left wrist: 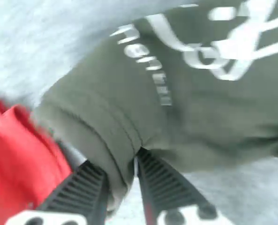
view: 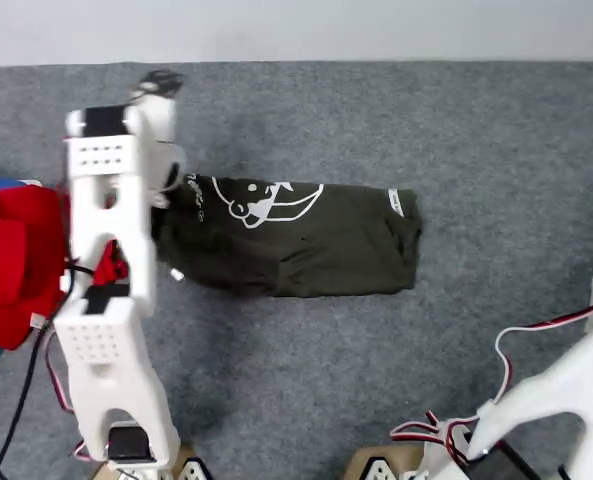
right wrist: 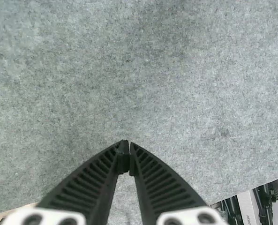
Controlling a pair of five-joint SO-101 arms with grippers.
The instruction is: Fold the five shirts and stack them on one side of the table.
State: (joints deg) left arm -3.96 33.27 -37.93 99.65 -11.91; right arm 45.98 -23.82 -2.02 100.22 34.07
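Dark green folded shirt [view: 296,240] lies mid-table, its edge pinched by the left claw [left wrist: 121,161] beside the red pile [view: 16,260]. It should probably be folded over to the right. The right claw [right wrist: 124,157] is clenched, empty.

Light even and diffuse, from above; scene bright overall. High view: white shell of left arm [view: 106,340] near clipping, surface detail washed. Soft shadow on grey mat [view: 376,380] right of arm base and along near edge of dark shirt [view: 306,250]; no hard shadow edges. Left wrist view: mat pale, white print on shirt glaring. Right wrist view: mat evenly lit, no glare.
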